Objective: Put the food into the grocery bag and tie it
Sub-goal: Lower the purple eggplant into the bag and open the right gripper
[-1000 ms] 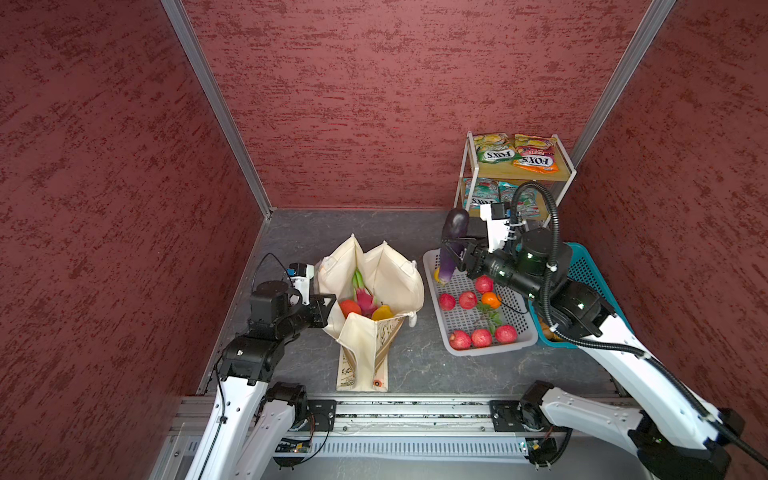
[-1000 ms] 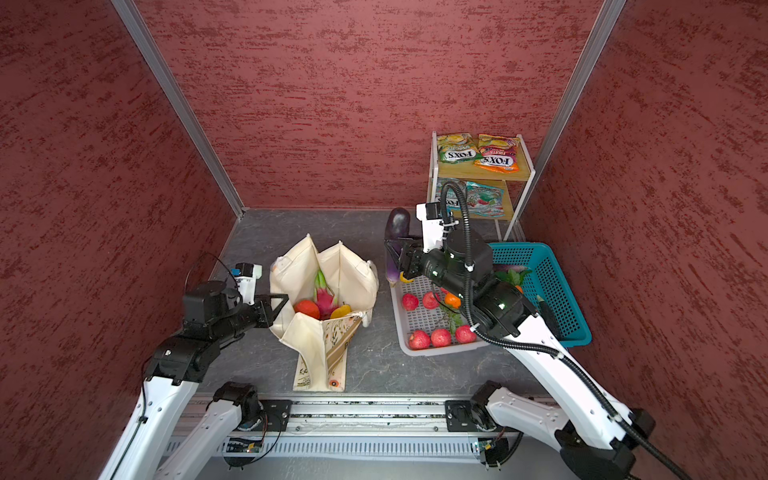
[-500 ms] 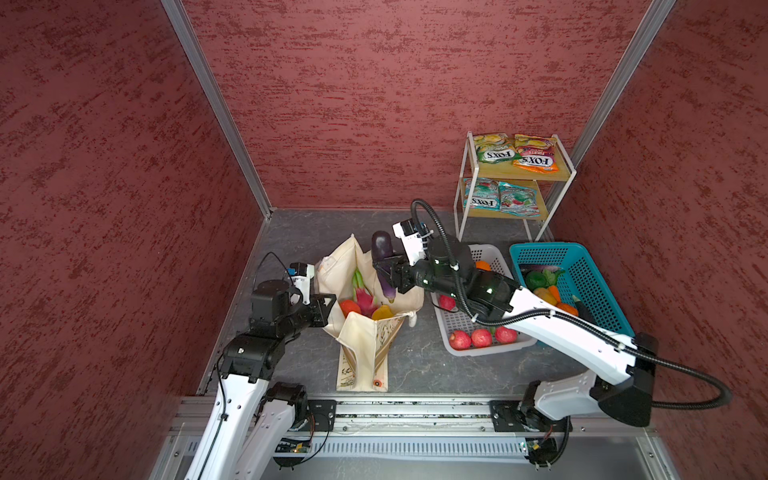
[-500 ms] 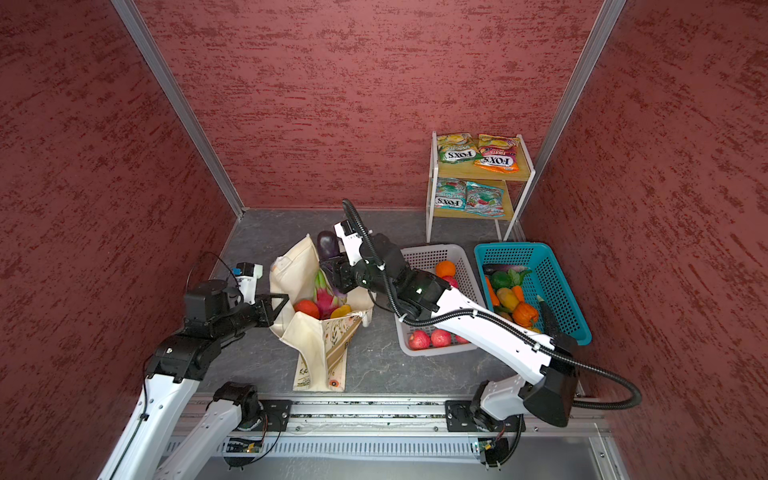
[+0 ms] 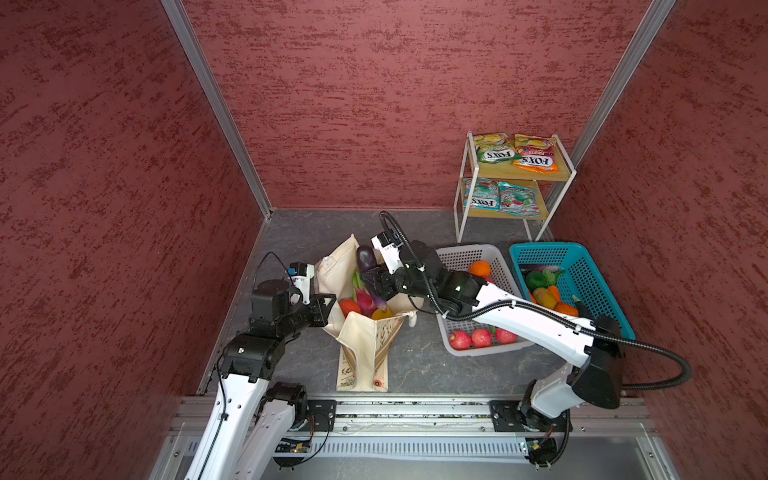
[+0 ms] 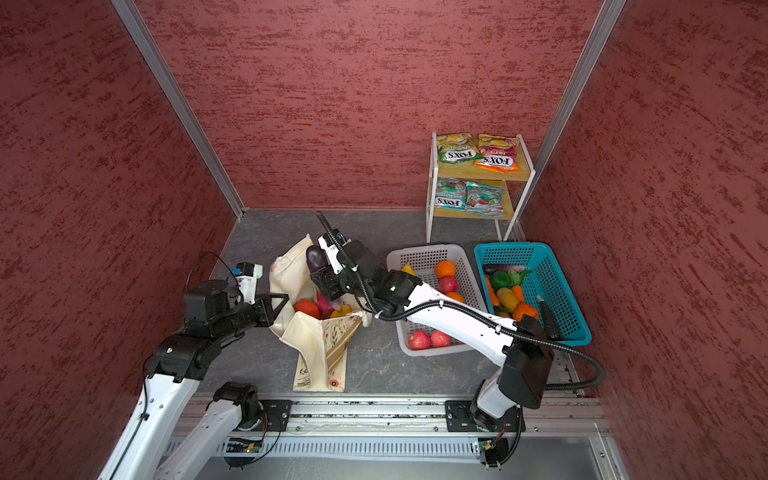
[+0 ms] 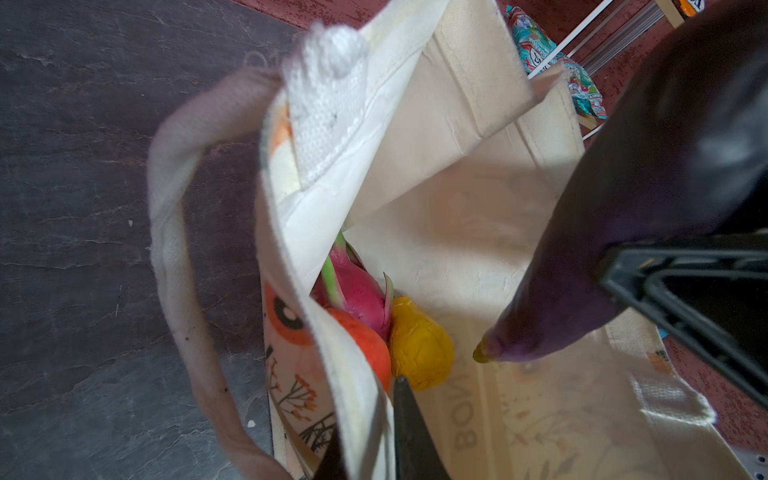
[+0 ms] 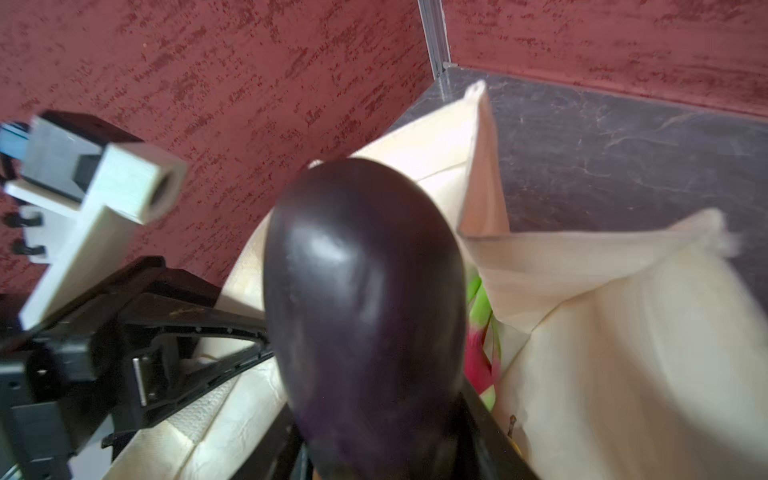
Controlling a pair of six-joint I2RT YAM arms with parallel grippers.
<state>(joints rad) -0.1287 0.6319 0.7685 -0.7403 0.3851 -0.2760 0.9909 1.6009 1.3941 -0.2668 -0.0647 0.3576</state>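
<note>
Eggplant (image 5: 366, 262) hangs, in a top view, over the open mouth of the grocery bag (image 5: 337, 266), fat end up, pinched low on its body by the right pincer (image 5: 376, 286). The left pincer (image 5: 328, 304) is pressed together on the bag's near rim and holds that side out. The bag stands slumped on the bench (image 5: 415, 365) with its front panel folded forward. If the cloth slips from the left pincer, I judge that the rim could fold in and catch the eggplant outside. The grey basket (image 5: 465, 254) holds apples (image 5: 481, 337) and FOX'S packets (image 5: 515, 154) lie on the shelf (image 5: 498, 171), so much loading is left and the bag is not tied.

In the left wrist view the cloth edge sits between the 2 dark fingers (image 7: 411, 432). The eggplant's narrow tip points down into the bag, above a dragon fruit (image 7: 357, 286), a yellow fruit (image 7: 419, 353) and a red-orange fruit (image 7: 365, 349). Released from here, the long body may strike those 3, tip sideways and pull the soft wall over.

In the right wrist view glossy skin fills the frame between black fingers (image 8: 494, 440). With the heavy end above the grip, the eggplant may swivel or slide out early. The left pincer sits close beside it, so lowering off line risks a knock.
</note>
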